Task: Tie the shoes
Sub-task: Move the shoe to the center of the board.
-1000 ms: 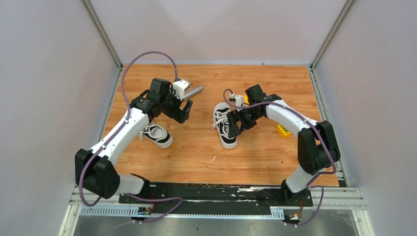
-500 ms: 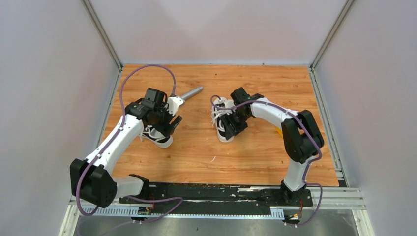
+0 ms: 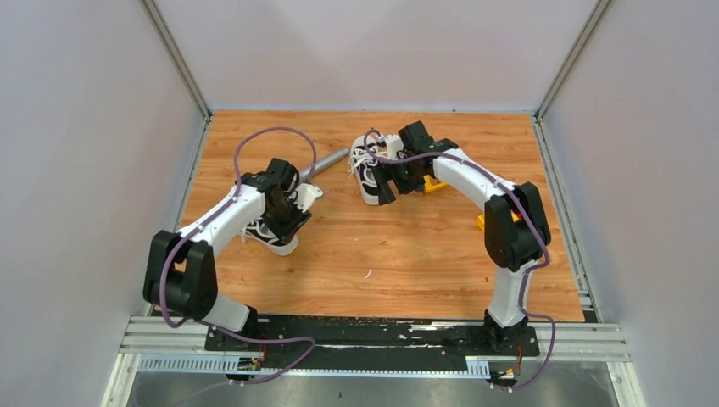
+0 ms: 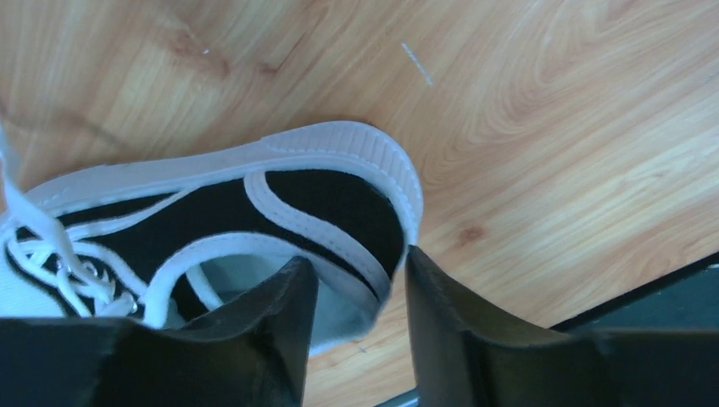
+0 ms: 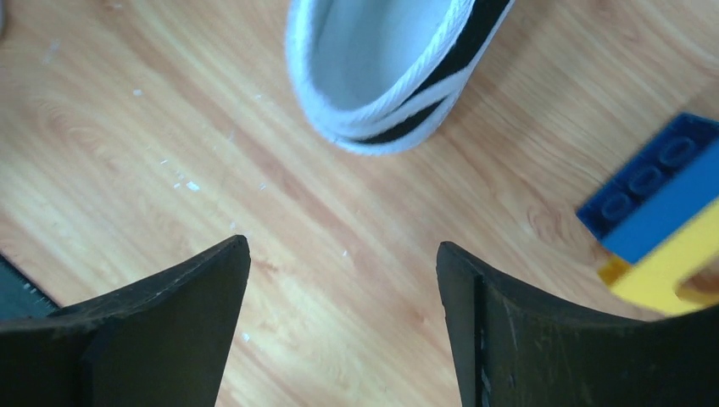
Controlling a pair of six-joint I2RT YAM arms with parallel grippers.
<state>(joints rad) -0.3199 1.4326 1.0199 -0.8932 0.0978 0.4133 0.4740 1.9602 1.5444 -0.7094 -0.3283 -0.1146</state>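
Note:
The left shoe [image 3: 264, 235] is a black-and-white sneaker with white sole and laces, lying at the table's left. My left gripper [image 3: 287, 222] is down on its heel. In the left wrist view one finger sits inside the left shoe [image 4: 254, 203] and the other outside its heel, so my left gripper [image 4: 358, 259] pinches the heel wall. The right shoe [image 3: 365, 165] lies at the back centre with loose laces. My right gripper [image 3: 386, 178] stands just right of it, open. From the right wrist, the right shoe's heel [image 5: 381, 59] lies beyond my empty right gripper [image 5: 342, 246].
A grey metal rod [image 3: 326, 161] lies between the shoes, toward the back. Blue and yellow toy bricks [image 5: 666, 216] sit right of the right gripper, and another yellow brick [image 3: 485, 222] lies farther right. Grey walls enclose the wooden table [image 3: 407, 254] on three sides.
The left arm came down and toward me onto the left shoe, and its jaws narrowed around the heel. The right shoe moved back and left along with the right gripper.

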